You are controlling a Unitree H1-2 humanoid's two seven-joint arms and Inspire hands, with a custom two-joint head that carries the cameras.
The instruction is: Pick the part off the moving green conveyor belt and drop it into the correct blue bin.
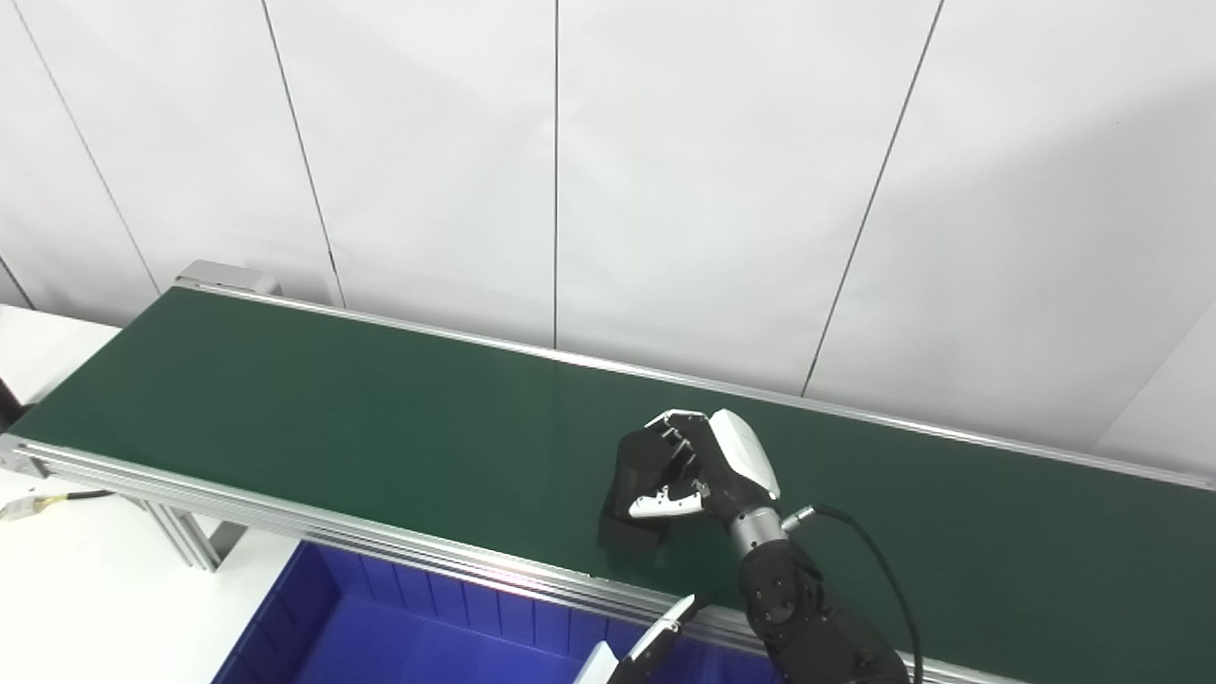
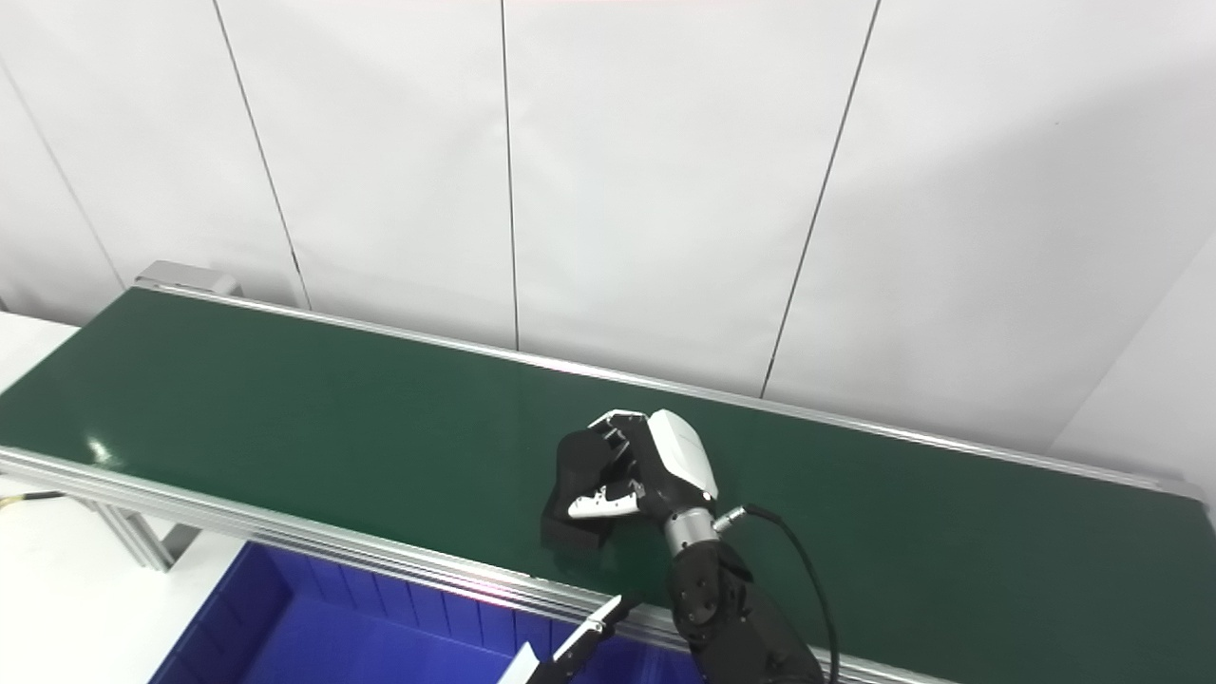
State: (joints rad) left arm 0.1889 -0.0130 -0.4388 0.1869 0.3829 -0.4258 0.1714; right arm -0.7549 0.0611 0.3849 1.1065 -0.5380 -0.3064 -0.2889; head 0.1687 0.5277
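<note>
A black blocky part (image 1: 631, 518) rests on the green conveyor belt (image 1: 313, 408), close to its near rail. My right hand (image 1: 698, 465) is curled over the part's top and right side. Its fingers wrap the far side and its white thumb (image 1: 665, 503) lies across the front, so the hand is shut on the part. Much of the part's top is hidden by the fingers. Only a thin black-and-white tip of my left hand (image 1: 655, 644) pokes in at the bottom edge, above the blue bin (image 1: 313, 608). Its pose cannot be made out.
The belt runs from upper left to lower right between aluminium rails (image 1: 380, 541). A ribbed side wall shows inside the bin (image 1: 600, 665). A white table (image 1: 85, 589) with a cable lies at the left, and white wall panels stand behind.
</note>
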